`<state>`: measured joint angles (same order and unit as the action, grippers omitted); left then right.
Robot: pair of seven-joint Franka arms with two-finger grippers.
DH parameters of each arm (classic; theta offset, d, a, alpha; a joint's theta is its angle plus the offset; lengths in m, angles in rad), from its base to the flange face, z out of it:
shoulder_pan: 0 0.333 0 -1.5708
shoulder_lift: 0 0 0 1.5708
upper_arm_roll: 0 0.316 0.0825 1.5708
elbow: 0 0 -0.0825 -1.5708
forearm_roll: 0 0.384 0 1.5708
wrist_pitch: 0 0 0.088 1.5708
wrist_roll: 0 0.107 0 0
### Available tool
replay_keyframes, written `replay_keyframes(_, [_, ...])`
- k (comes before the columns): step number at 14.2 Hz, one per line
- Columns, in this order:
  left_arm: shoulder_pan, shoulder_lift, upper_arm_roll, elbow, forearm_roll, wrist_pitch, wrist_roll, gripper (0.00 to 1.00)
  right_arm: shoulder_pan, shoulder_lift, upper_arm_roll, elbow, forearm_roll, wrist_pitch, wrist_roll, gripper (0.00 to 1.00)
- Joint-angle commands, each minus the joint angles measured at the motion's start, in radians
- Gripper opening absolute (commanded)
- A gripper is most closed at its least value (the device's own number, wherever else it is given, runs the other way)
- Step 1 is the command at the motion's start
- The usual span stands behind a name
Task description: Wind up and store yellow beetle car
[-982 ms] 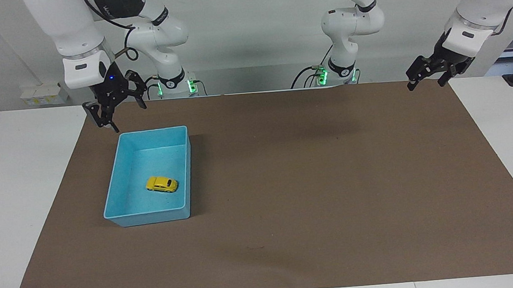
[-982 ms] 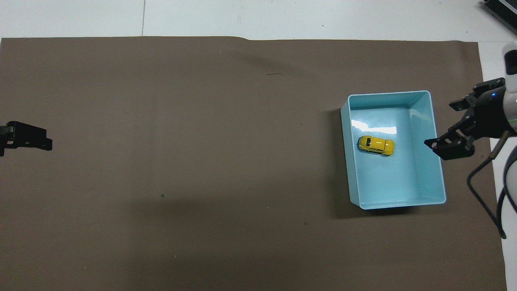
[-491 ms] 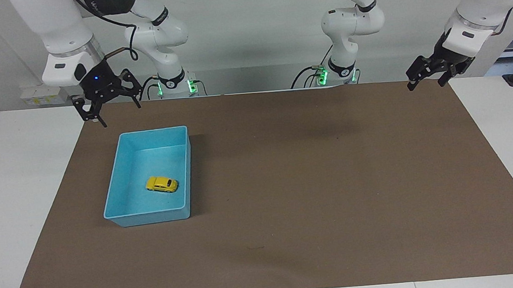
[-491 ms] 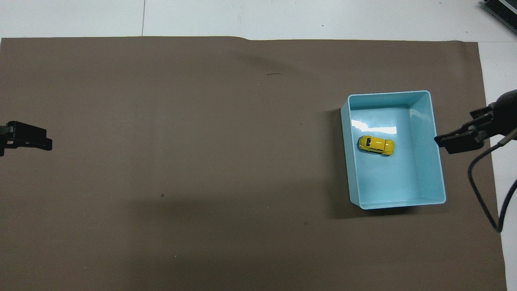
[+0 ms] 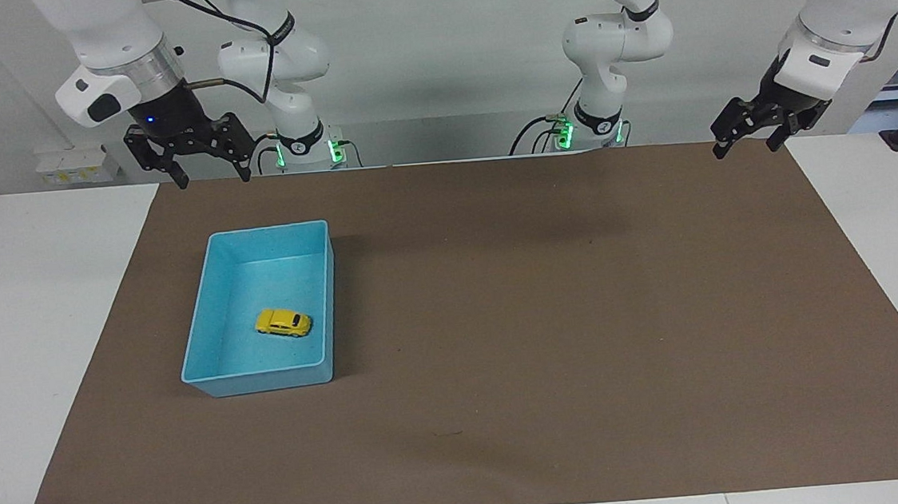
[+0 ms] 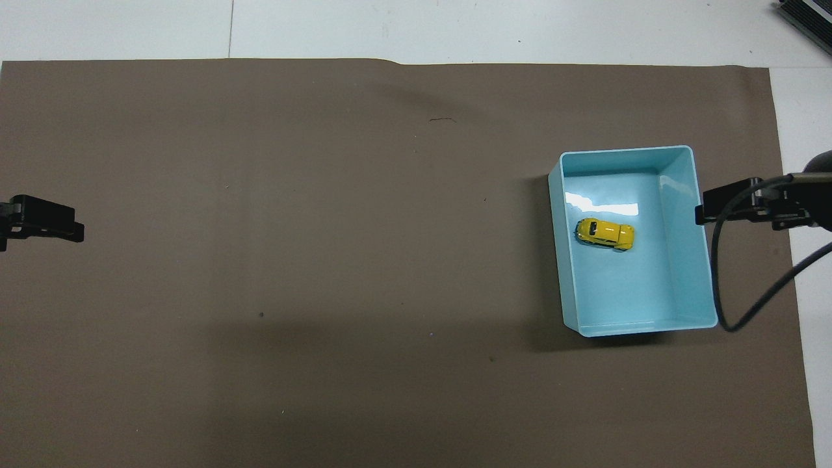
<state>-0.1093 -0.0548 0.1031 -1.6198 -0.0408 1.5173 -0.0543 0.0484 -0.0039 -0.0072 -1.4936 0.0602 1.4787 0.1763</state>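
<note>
Yellow beetle car [image 5: 283, 322]: sits on its wheels on the floor of the light blue bin [image 5: 197, 326], roughly at the bin's middle and touching no wall; in the overhead view the same car [image 6: 605, 234] lies with its length across the bin's short span.

Light blue bin: an open rectangular tub resting on the brown mat [image 5: 550, 316] toward the right arm's end of the surface, its long sides running away from the robots; overhead, its rim [image 6: 705, 247] lies just beside the right claw's fingertip.

Right claw [image 5: 207, 175]: raised in the air with its two fingers spread wide and nothing between them, hanging over the mat's edge at the right arm's end; the bin and the car lie lower and to the left of it, well apart. Overhead, its dark head [image 6: 731, 204] and a looping black cable show at the picture's edge.

Left claw [image 5: 745, 144]: waits in the air over the middle of the mat's edge at the left arm's end, fingers parted and empty; the car and bin are a full mat-length away from it. Overhead, only its tip [image 6: 45, 221] enters the view.

Surface [image 5: 37, 316]: white, covered across most of its width by the brown mat, which carries the bin alone.
</note>
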Motion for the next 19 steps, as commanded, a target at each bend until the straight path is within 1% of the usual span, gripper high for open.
replay_keyframes(1, [0.017, -0.023, -0.011, -0.032, -0.004, 0.023, 0.011, 1.0, -0.002, 0.012, 0.024, 0.03, -0.026, -0.032, 0.081, 1.0])
replay_keyframes(2, [0.017, -0.023, -0.011, -0.032, -0.004, 0.023, 0.011, 1.0, -0.001, 0.009, 0.03, 0.03, -0.071, -0.032, 0.05, 1.0])
replay_keyframes(4, [0.017, -0.023, -0.011, -0.032, -0.004, 0.023, 0.011, 1.0, -0.002, 0.007, 0.05, 0.03, -0.097, -0.032, -0.001, 1.0])
replay_keyframes(9, [0.017, -0.025, -0.011, -0.032, -0.004, 0.023, 0.011, 1.0, -0.012, 0.004, 0.041, 0.026, -0.065, -0.026, -0.009, 1.0])
replay_keyframes(19, [0.017, -0.023, -0.01, -0.032, -0.004, 0.023, 0.011, 1.0, -0.03, 0.002, 0.032, 0.019, -0.065, -0.018, -0.009, 1.0])
